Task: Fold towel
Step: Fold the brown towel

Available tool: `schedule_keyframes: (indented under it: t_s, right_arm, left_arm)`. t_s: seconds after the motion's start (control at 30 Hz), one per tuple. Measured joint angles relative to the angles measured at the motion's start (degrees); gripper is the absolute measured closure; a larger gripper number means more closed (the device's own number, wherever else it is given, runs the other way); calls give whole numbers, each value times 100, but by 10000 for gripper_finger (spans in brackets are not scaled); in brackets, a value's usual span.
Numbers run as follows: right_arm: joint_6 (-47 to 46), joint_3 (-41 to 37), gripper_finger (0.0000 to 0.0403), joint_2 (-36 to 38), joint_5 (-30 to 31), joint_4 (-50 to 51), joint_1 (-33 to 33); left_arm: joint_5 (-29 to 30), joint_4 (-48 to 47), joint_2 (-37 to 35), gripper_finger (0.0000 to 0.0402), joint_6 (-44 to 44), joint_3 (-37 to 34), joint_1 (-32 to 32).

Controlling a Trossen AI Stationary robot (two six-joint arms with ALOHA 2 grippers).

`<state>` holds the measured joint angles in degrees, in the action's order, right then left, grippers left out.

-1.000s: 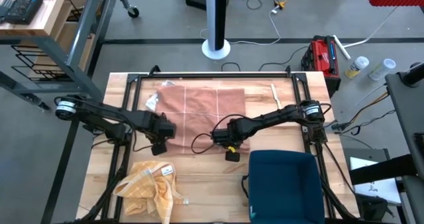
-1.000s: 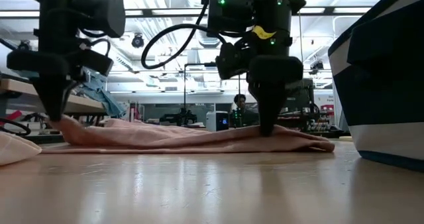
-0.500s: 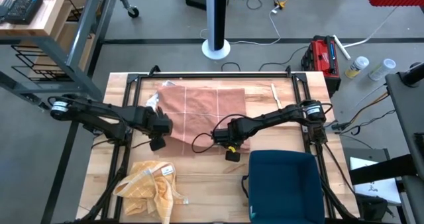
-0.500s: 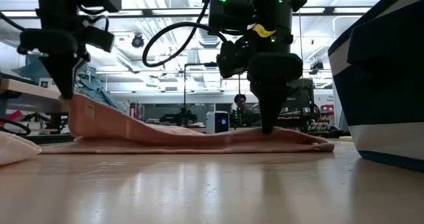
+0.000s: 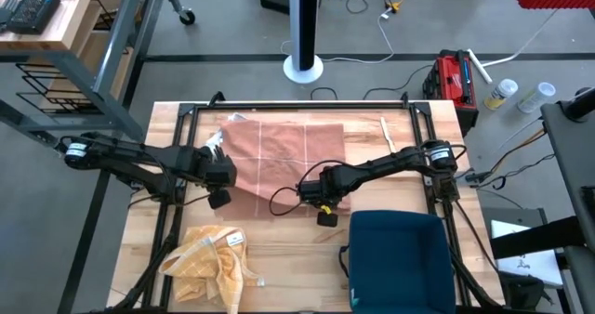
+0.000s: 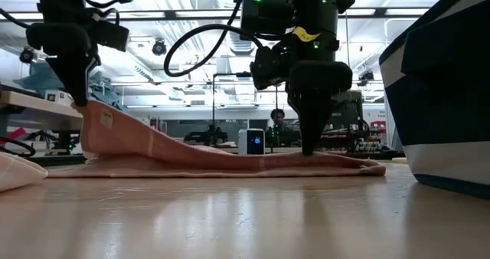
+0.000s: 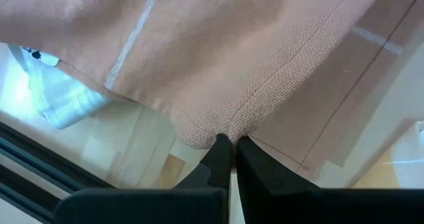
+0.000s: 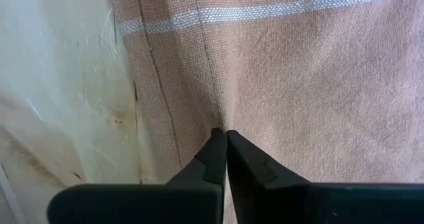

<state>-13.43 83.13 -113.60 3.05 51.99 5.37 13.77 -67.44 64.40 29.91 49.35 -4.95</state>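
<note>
**Near-edge corners of towel pinched by both grippers**

On the wooden slatted table (image 5: pixel 390 249), a salmon-pink woven towel with pale stripes (image 5: pixel 284 151) is spread flat between the two arms. Its near left corner is clamped in the left gripper (image 7: pixel 227 143) and held raised off the table, so the cloth slopes down from it in the low view (image 6: pixel 153 145). The right gripper (image 8: pixel 222 135) is pressed down at the near right edge, fingers clenched on a pinch of fabric. A crumpled yellow cloth (image 5: pixel 209 258) and a dark blue bin (image 5: pixel 400 258) are seen nearer the front, apart from the towel.
</note>
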Motion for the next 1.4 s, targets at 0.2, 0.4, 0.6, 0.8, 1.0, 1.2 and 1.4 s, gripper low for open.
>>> schedule_keyframes:
  t_s: [0.2,0.4,0.6,0.8,1.0,1.2,1.4]
  right_arm:
    - [0,0,402,0,0,-5,0]
    - [-199,0,374,100,-45,-111,2]
    - [-194,0,304,162,-488,-107,31]
    - [-134,-4,251,-38,-502,-271,85]
    - [-161,-7,239,-233,-431,-580,76]
    - [-251,-9,257,-269,68,-713,72]
    - [-319,-11,303,-275,496,-762,33]
  left_arm:
    - [31,0,7,401,1,-3,0]
    - [95,4,7,401,82,-5,0]
    - [240,-3,7,401,94,-7,0]
    - [521,-95,7,401,240,-9,0]
    - [534,-119,4,401,264,-9,2]
    - [637,-146,-6,401,279,-9,1]
    - [674,-250,-48,401,296,-9,0]
